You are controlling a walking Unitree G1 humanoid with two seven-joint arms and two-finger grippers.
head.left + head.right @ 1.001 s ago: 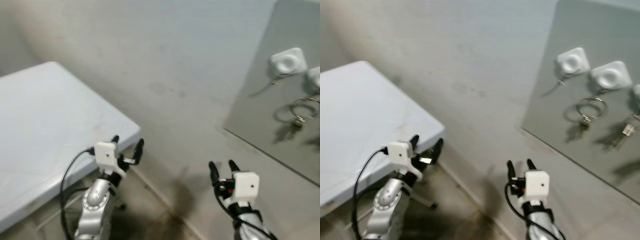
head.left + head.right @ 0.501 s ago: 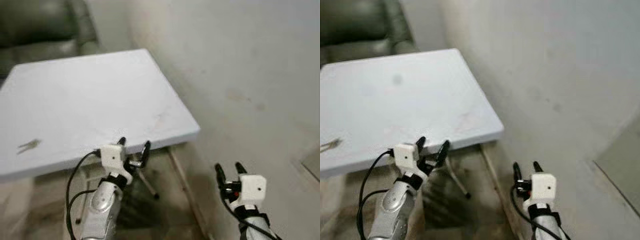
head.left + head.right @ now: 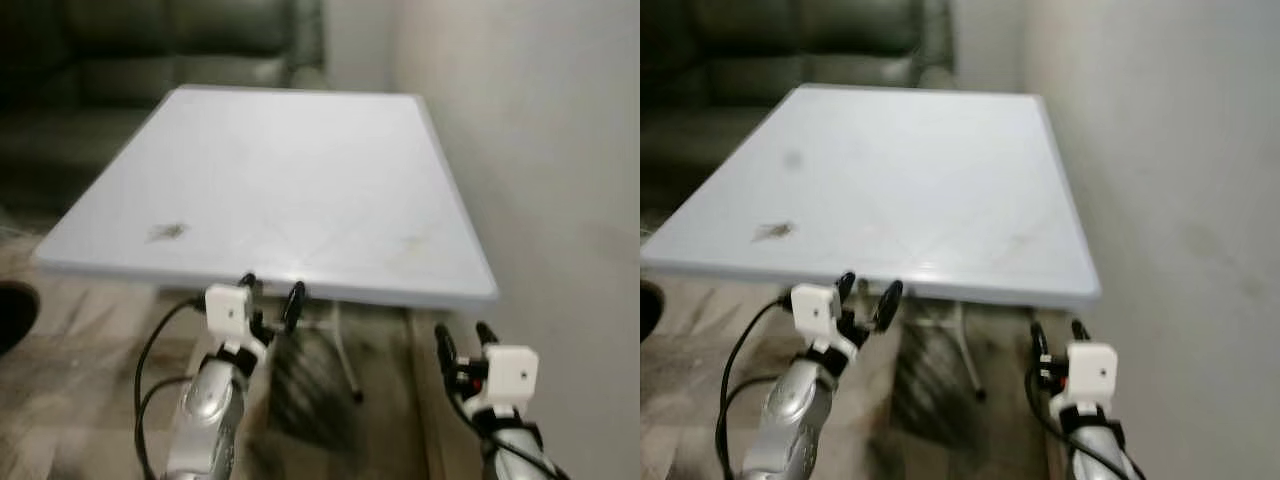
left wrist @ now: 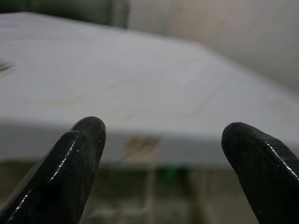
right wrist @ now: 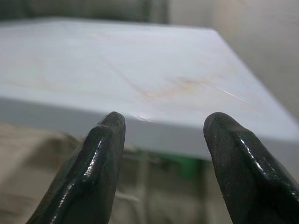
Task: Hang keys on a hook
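A small bunch of keys point(image 3: 168, 232) lies blurred on the left part of the white table point(image 3: 330, 150). My left gripper point(image 3: 272, 288) hovers open and holds nothing, just before the table's near edge and to the right of the keys. The right gripper point(image 3: 462, 332) is also open with nothing in it, low in front of the table's near right corner. The left wrist view looks across the tabletop point(image 4: 140, 84) between its two black fingers point(image 4: 77, 154), with the keys point(image 4: 5, 66) as a faint smear at the picture's edge. Between the right gripper's fingers point(image 5: 105, 154) lies the table's edge point(image 5: 154, 133).
A dark sofa point(image 3: 150, 40) stands behind the table. A pale wall point(image 3: 560, 150) runs along the right side. The table's legs point(image 3: 345, 350) and bare floor lie under its near edge. A dark round object point(image 3: 10, 315) sits on the floor at far left.
The camera has swung left: the grey board with hooks and hanging keys has gone from view, and the table with the keys on it has come to the middle. Both arms have shifted slightly.
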